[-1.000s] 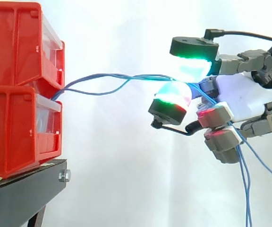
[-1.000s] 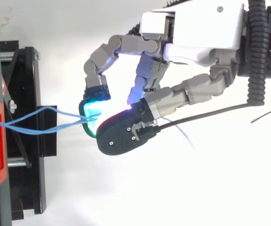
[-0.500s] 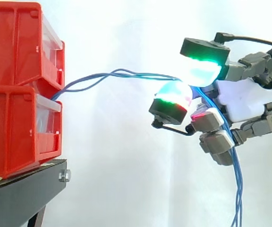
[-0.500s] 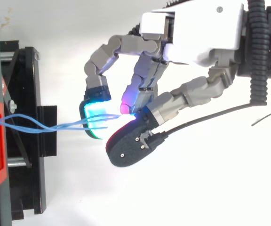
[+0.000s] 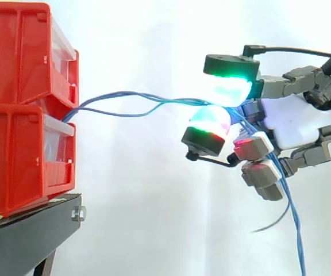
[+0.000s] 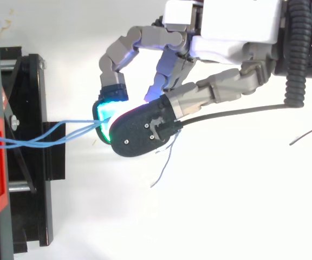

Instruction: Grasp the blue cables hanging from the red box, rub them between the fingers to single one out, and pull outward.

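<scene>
Blue cables (image 5: 132, 101) leave the stack at the seam where the upper red bin (image 5: 16, 52) sits on the lower red bin (image 5: 16, 164), on the face turned toward the hand (image 5: 303, 123). Several strands run roughly level away from the bins. They are spread apart near the bins and drawn together at the hand.

Side view: the strands pass between two glowing fingertips, a cyan-green upper pad (image 5: 230, 86) above them and a green-and-red lower pad (image 5: 210, 122) beneath. Both pads bear on the bundle, so the pinch is closed on the cables. The other fingers are curled under, glowing red. Beyond the pinch, on the side away from the bins, the cables drop past these fingers to the bottom edge. One loose end curls free below the hand.

Top view: the strands run from the bins into the cyan pad (image 6: 104, 115), and a thin end trails out past the fingers.

Each bin has a clear drawer (image 5: 59, 141); I cannot make out the contents. The stack stands on a black stand (image 5: 27, 236), with a white curtain (image 5: 142, 218) behind.
</scene>
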### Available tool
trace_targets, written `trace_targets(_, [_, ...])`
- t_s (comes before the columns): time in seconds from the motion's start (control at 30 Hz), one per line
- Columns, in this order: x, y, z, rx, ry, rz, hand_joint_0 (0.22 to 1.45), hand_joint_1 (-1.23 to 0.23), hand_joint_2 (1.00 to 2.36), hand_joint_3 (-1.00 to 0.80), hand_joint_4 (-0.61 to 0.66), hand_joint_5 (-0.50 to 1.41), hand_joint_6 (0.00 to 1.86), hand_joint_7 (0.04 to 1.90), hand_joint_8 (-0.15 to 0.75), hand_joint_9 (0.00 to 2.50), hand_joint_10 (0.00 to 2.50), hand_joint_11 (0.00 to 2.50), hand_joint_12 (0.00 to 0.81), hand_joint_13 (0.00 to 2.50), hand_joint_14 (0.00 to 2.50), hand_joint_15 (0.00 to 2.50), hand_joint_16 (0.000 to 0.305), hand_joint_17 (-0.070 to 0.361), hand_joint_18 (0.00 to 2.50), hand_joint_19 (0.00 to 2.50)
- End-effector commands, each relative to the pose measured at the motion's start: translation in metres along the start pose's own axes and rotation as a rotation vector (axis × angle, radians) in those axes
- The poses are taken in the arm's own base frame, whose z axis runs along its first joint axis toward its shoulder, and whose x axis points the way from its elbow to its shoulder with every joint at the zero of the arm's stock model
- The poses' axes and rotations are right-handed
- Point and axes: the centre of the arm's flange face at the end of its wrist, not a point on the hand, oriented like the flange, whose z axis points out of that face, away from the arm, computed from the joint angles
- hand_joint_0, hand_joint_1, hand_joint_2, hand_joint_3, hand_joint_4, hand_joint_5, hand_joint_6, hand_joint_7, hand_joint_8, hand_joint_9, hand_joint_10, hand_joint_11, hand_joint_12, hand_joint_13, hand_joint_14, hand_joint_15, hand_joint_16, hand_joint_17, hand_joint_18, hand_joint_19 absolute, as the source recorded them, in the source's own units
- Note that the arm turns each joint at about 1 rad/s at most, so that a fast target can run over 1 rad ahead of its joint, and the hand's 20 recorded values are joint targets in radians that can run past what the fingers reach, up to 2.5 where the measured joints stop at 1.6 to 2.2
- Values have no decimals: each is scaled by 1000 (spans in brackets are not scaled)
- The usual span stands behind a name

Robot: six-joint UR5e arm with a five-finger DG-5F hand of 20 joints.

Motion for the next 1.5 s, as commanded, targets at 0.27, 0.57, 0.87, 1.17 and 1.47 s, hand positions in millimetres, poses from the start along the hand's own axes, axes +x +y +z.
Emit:
trace_targets(0.27, [0,0,0,-1,0,-6,506,-705,1000,-500,-4,-159,908,984,220,1145,25,786,306,1126,31,874,50,112,964,835])
trace_targets(0.57, [-1,1,0,-4,-2,-11,504,-297,1000,-500,2,-139,877,974,226,1209,24,775,306,1147,32,881,49,110,972,837])
trace_targets(0.87, [-3,2,0,-6,-5,-21,565,-613,1011,-336,-10,-147,875,1076,216,1199,26,798,291,1135,34,893,45,102,948,845])
trace_targets(1.17, [-3,2,0,-6,-5,-22,654,-746,1002,-482,-61,-155,894,977,200,1174,26,798,275,1133,34,883,43,96,962,830])
trace_targets(1.47, [-5,1,0,-6,-7,-20,673,-803,1000,-500,-124,-155,915,1024,207,1195,23,805,267,1129,36,872,40,91,987,814])
